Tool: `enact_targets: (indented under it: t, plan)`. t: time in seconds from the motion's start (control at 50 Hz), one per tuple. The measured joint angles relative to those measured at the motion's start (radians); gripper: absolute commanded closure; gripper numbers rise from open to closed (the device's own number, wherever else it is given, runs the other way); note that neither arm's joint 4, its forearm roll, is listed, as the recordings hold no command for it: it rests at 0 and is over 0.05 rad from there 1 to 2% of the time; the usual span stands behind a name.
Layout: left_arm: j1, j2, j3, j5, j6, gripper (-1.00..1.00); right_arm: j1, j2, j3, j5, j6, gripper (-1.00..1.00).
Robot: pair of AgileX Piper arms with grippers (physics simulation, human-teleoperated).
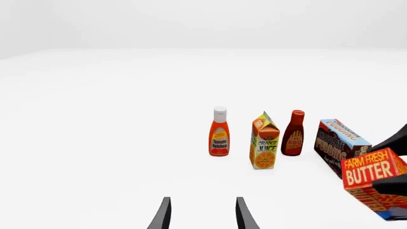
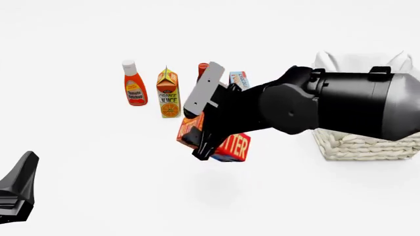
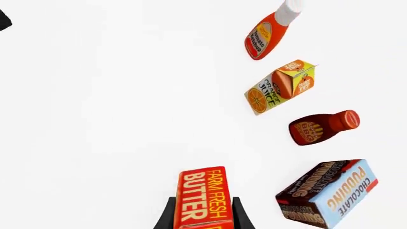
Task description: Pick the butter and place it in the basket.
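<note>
Two arms work over a white table (image 2: 98,196), and the basket (image 2: 367,145) serves as the landmark for everything else. It is the biggest thing on the table, a cream woven square with a white cloth liner, partly hidden in the front view by the bulky black right arm (image 2: 341,101) that crosses in front of it.

Left of the basket, the right gripper (image 2: 208,142) hangs above the table with its fingers pinched on the butter (image 2: 231,146), one on each long side of the red-orange box, as the right wrist view shows (image 3: 203,198). The butter is off the table, tilted, well left of the basket and not over it; a faint shadow lies on the table beneath it.

Farther left of the basket and farther back stands a row of groceries. Nearest the basket is the chocolate pudding box (image 2: 239,78), brown and blue, mostly hidden behind the right arm. Next comes the BBQ sauce bottle (image 2: 202,69), of which only a sliver shows in the front view; the left wrist view shows it upright (image 1: 293,132). Then the orange juice carton (image 2: 168,92), upright, and last, farthest from the basket, the tomato ketchup bottle (image 2: 135,83) with its white cap.

Well apart from the basket, at the near left corner, the left gripper (image 1: 202,214) hovers with its fingers spread and nothing between them.
</note>
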Motion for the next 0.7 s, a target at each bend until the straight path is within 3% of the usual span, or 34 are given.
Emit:
enact_targets:
  t: [0.7]
  plan:
    - [0.0, 0.0, 0.0, 0.0, 0.0, -1.0, -0.057, -0.245, 0.002, -0.075, 0.044, 1.0]
